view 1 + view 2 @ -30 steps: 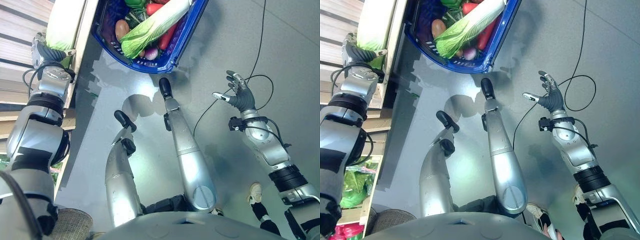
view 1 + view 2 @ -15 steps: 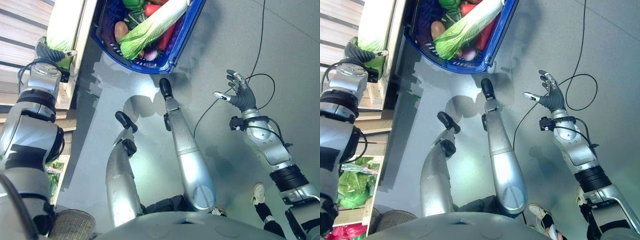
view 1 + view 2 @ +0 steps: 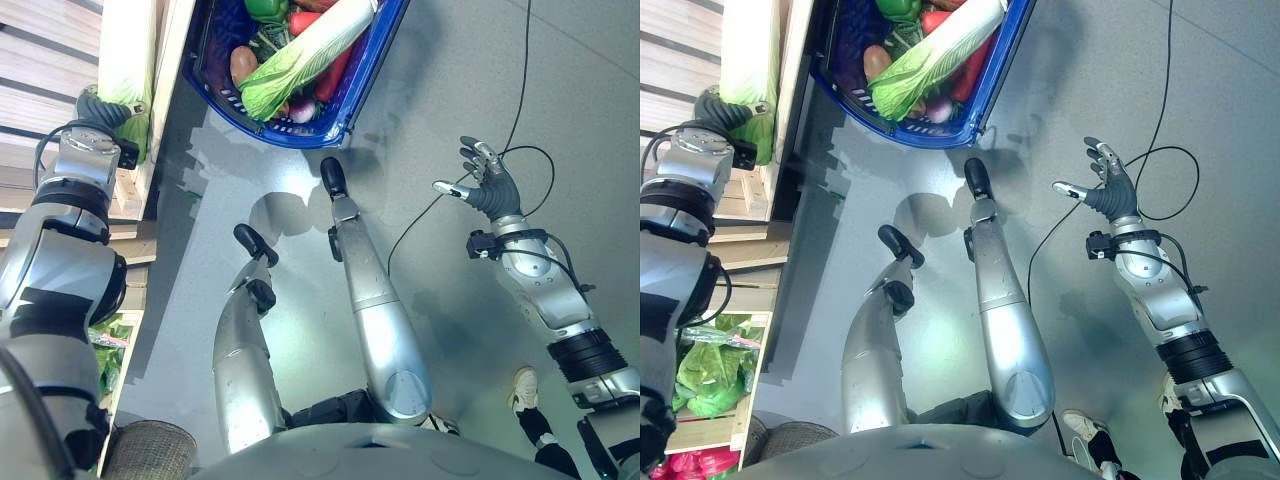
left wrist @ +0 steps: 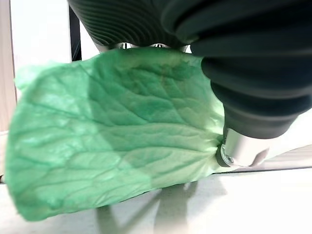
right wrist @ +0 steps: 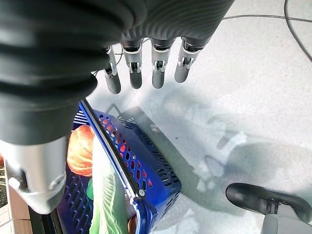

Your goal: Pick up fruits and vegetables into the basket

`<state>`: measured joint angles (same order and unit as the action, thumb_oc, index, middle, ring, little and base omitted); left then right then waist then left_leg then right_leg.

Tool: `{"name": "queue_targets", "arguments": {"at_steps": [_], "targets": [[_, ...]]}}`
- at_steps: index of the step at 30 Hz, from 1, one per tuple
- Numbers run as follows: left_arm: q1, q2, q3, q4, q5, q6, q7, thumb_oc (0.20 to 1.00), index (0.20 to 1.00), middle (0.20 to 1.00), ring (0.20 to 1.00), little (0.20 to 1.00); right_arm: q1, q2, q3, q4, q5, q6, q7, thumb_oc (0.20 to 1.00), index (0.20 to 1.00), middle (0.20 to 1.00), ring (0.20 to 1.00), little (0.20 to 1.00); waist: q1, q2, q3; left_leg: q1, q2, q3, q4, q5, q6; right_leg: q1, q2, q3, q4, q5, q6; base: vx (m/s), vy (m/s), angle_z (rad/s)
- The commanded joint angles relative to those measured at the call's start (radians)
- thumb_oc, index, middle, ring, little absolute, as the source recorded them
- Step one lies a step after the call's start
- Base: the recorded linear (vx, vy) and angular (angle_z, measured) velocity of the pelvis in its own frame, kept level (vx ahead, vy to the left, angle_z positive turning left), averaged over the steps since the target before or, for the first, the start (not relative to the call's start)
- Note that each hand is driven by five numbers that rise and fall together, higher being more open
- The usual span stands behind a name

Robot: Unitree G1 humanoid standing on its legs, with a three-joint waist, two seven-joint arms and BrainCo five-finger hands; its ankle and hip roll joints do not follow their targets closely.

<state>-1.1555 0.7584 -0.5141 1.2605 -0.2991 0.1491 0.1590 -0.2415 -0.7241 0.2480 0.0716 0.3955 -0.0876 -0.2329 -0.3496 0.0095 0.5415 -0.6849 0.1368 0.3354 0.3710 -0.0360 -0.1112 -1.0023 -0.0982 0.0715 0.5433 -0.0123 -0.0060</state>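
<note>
Fingers of left hand (image 3: 103, 108) hidden behind cabbage (image 4: 112, 141), grip unclear; right hand (image 3: 1108, 188) open, empty

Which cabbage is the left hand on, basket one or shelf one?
The napa cabbage on the wooden shelf; the left hand is at its leafy end. The other lies in the blue basket.

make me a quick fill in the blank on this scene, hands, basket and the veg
1. The basket on the floor is ____ in colour.
2. The robot's ____ hand hangs open over the floor, holding nothing.
3. The left hand is up at a leafy green cabbage on the wooden ____.
4. The long cabbage lies ____ the basket.

Missing words: blue; right; shelf; in
</note>
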Motion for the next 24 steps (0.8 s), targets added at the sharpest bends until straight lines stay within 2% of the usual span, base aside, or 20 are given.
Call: {"name": "queue_targets", "arguments": {"at_steps": [1,12,17,21,24], "targets": [[0.11,-0.041,0.045,-0.008,-0.023,-0.025,0.041,0.2,0.2,0.2,0.2,0.2,0.083,-0.032,-0.028,-0.064,0.01,-0.044,-0.008,1.0,1.0,1.0,1.0,1.0,-0.048,0.021,-0.022,-0.039,0.016,-0.013,0.109,-0.109,0.008,0.033,0.01,-0.014,-0.013,-0.06,0.056,0.0,0.0,0.0],[0.271,-0.043,0.146,-0.202,0.0,-0.167,0.089,0.2,0.2,0.2,0.2,0.2,0.161,-0.003,-0.086,-0.162,-0.074,-0.067,-0.02,1.0,1.0,1.0,1.0,1.0,-0.008,0.036,-0.022,0.097,0.007,-0.03,0.055,-0.093,0.014,0.158,-0.016,-0.054,-0.003,-0.099,0.068,-0.01,0.017,0.05],[0.371,-0.046,0.2,-0.316,0.031,-0.204,0.105,0.2,0.2,0.2,0.2,0.2,0.187,0.008,-0.124,-0.218,-0.117,-0.061,-0.015,1.0,1.0,1.0,1.0,1.0,0.014,0.044,-0.022,0.16,0.0,-0.042,0.027,-0.083,0.018,0.229,-0.031,-0.072,-0.016,-0.11,0.075,-0.02,0.013,0.08],[0.472,-0.046,0.238,-0.424,0.08,-0.25,0.136,0.2,0.2,0.2,0.2,0.2,0.2,0.012,-0.157,-0.267,-0.121,-0.064,0.03,1.0,1.0,1.0,1.0,1.0,0.041,0.05,-0.022,0.207,-0.011,-0.058,0.009,-0.08,0.022,0.293,-0.04,-0.092,-0.028,-0.119,0.081,-0.04,-0.016,0.12],[0.549,-0.052,0.271,-0.508,0.107,-0.328,0.158,0.2,0.2,0.2,0.2,0.2,0.198,0.014,-0.175,-0.292,-0.032,-0.07,0.105,1.0,1.0,1.0,1.0,1.0,0.065,0.05,-0.022,0.242,-0.017,-0.073,0.001,-0.081,0.027,0.342,-0.046,-0.106,-0.038,-0.125,0.084,-0.05,-0.041,0.13]]}}
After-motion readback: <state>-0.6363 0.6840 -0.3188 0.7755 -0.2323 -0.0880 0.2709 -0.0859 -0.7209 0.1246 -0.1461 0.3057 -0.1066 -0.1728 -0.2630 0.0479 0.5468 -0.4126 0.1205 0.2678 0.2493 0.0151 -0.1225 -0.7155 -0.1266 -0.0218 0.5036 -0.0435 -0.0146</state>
